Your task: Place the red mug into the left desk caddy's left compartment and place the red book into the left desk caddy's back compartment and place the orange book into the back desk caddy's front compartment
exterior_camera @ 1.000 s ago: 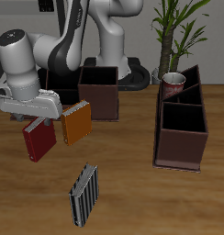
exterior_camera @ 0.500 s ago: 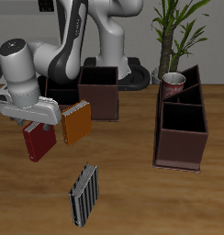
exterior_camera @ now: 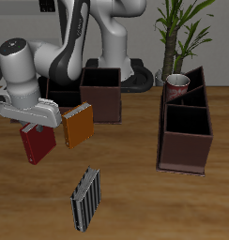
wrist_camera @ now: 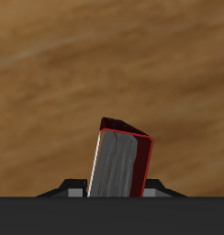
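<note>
My gripper is shut on the top of the red book, which hangs tilted just over the table near its front. The orange book stands upright right beside it, in front of the back desk caddy, whose other end is hidden behind my arm. The red mug sits in the farthest cell of the left desk caddy, seen end-on across the table. Its two nearer cells look empty.
A black-and-grey striped book lies near the table's front edge, in front of the orange book. A potted plant stands behind the left desk caddy. My arm's base stands behind the back caddy.
My gripper has shifted sideways away from the orange book, and the red book has moved a little with it. In the last half second almost nothing moved.
</note>
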Tool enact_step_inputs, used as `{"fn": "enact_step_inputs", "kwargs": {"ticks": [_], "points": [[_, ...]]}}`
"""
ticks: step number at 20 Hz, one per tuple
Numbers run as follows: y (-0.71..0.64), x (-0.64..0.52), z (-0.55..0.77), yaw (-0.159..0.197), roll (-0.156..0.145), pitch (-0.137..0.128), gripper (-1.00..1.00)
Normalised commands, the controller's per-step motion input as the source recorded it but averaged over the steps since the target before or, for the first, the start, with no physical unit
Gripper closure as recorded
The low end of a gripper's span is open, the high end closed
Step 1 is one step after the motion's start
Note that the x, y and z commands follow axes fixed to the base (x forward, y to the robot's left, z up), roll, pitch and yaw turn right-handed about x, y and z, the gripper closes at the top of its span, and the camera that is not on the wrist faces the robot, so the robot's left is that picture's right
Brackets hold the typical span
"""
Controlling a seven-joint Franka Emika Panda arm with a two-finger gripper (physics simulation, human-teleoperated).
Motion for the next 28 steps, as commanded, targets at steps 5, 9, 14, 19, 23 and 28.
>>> {"fn": "enact_step_inputs", "kwargs": {"ticks": [5,9,14,19,23,28], "points": [[0.09,0.03,0.34,0.027,0.01,-0.043,1.0],[0.13,-0.24,0.63,0.074,-0.023,-0.075,1.0],[0.22,-0.4,0.81,0.009,-0.085,0.023,1.0],[0.36,-0.54,0.69,-0.039,-0.044,-0.015,1.0],[0.59,-0.57,0.54,0.051,-0.007,-0.004,1.0],[0.52,-0.48,0.48,-0.012,-0.007,-0.044,1.0]]}}
